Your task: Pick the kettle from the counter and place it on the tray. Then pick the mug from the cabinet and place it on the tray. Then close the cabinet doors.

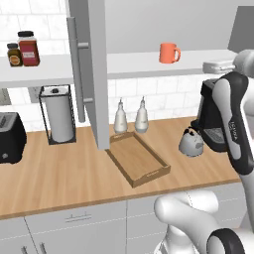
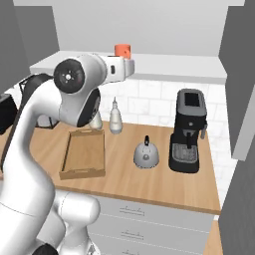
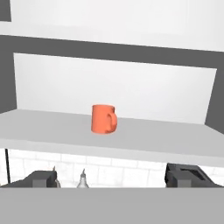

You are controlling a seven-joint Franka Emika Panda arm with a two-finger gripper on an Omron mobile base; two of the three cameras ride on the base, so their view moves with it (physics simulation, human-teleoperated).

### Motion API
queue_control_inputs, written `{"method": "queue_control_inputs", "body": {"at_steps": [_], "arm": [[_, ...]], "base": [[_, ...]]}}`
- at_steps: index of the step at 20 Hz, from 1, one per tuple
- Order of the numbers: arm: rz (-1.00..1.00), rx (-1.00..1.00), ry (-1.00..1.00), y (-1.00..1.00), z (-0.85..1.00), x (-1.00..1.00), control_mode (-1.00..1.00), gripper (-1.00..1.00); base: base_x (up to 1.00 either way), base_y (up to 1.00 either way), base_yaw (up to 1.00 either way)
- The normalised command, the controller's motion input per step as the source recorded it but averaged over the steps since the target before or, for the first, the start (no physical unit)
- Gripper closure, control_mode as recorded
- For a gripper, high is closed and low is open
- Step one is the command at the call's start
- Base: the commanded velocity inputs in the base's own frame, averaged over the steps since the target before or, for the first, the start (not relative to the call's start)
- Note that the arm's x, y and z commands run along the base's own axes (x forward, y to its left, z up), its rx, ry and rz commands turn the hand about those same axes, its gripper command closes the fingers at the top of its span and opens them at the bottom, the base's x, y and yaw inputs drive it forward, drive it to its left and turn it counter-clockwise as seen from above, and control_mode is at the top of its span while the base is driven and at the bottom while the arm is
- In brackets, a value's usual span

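The orange-red mug [image 3: 103, 119] stands upright on the white shelf [image 1: 139, 63] of the open cabinet, handle to its right in the hand view. My gripper [image 3: 114, 179] is open and empty, held level with the shelf, a short way in front of the mug [image 1: 168, 53] and facing it. Below, the silver kettle [image 1: 191, 143] sits on the wooden counter [image 1: 59, 173] beside the coffee machine. The brown tray [image 1: 138, 159] lies empty to the kettle's left. Both cabinet doors are open, the left door [image 1: 96, 74] hanging over the tray's far end and the right door [image 2: 241, 74] at the far right.
A black coffee machine [image 2: 188, 130] stands right of the kettle [image 2: 146, 154]. Two slim bottles [image 1: 120, 117] stand behind the tray [image 2: 83, 155]. A paper towel holder [image 1: 58, 115] and a black toaster [image 1: 10, 137] sit further left. Jars [image 1: 28, 48] rest on the left shelf.
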Motion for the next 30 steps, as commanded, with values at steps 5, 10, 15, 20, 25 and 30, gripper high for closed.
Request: {"method": "queue_control_inputs", "body": {"at_steps": [5,10,15,20,25,30], "arm": [[0.03,0.01,-0.01,-0.2,0.03,0.44,-1.0,-1.0],[0.13,0.0,0.0,-0.09,0.07,0.62,-1.0,-1.0],[0.09,0.0,-0.01,-0.03,-0.06,0.62,-1.0,-1.0],[0.1,0.0,-0.15,-0.19,-0.22,0.28,-1.0,-1.0],[0.09,0.0,-0.04,-0.16,-0.1,0.11,-1.0,-1.0],[0.04,0.0,-0.01,-0.22,-0.19,0.11,-1.0,-1.0]], "base": [[0.0,0.0,0.0],[0.0,0.0,0.0],[0.0,0.0,0.0],[0.0,0.0,0.0],[0.0,0.0,0.0],[0.0,0.0,0.0]]}}
